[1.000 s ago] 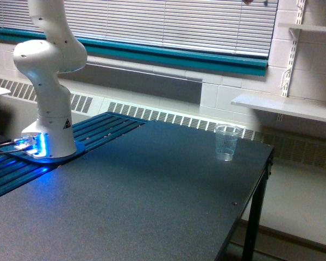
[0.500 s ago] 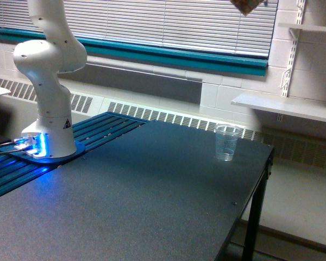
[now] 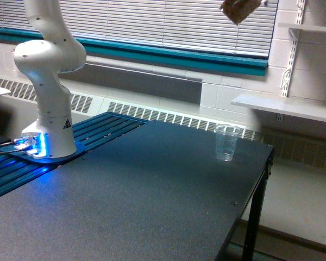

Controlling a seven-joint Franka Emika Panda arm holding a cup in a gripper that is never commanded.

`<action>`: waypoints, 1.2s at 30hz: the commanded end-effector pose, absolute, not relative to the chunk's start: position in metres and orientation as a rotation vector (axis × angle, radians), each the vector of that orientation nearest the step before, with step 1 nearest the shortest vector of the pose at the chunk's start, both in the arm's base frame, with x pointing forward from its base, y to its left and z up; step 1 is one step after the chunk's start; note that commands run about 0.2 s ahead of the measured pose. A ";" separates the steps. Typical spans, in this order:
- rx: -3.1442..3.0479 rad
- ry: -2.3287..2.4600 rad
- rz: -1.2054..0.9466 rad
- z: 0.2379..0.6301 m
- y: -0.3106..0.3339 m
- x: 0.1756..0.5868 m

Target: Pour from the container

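Observation:
The container (image 3: 239, 10), a small clear cup with brown bits showing through, hangs tilted in the air at the top edge of the exterior view. It is high above the table and a little right of the clear plastic cup. My gripper, holding it, is cut off by the frame. The taller clear plastic cup (image 3: 226, 142) stands upright and empty on the dark table (image 3: 152, 196), near its far right corner.
The arm's white base (image 3: 46, 109) stands at the exterior view's left on a blue-lit mount. The table's right edge (image 3: 263, 179) drops off just past the cup. White wall shelves (image 3: 285, 106) and window blinds (image 3: 152, 22) are behind.
The container has come down and leftward into view from the top edge. One second ago only its tip showed. The plastic cup has not moved.

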State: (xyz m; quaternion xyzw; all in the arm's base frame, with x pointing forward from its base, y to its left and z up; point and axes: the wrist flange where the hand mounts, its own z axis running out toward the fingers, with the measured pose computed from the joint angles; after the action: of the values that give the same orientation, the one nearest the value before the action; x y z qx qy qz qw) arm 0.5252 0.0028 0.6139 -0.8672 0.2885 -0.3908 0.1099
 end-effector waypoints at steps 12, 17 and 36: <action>-2.658 0.500 -1.112 0.569 0.076 0.493; -2.682 0.433 -1.088 0.553 0.091 0.491; -2.753 0.241 -0.995 0.481 0.132 0.476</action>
State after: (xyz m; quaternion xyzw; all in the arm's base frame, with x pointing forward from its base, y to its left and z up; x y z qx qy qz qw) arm 0.4810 0.1196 0.4942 -0.9273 0.1161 -0.3401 0.1048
